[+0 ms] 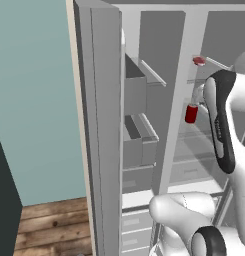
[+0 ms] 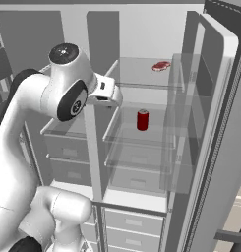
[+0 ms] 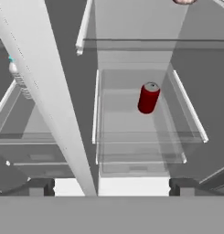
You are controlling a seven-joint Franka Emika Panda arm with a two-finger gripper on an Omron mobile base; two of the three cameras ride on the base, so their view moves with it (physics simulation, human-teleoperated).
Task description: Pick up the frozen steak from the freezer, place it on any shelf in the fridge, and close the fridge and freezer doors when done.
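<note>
Steak on the top fridge shelf, both doors open

The flat dark-red steak (image 2: 161, 66) with its pale rim lies on the upper glass shelf (image 2: 136, 78) of the fridge (image 2: 156, 29); the freezer (image 1: 139, 120) door (image 1: 101, 125) and fridge door (image 2: 220, 128) stand open.

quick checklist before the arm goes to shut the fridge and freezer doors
1. frozen steak lying on the top glass shelf of the fridge: ok.
2. gripper open with nothing between its finger tips: ok.
3. Red can upright on the shelf below, apart from the steak: ok.
4. Fridge door closed: not ok, it stands open.
5. Freezer door closed: not ok, it stands open.
6. Arm clear of the doors' swing: cannot tell.
</note>
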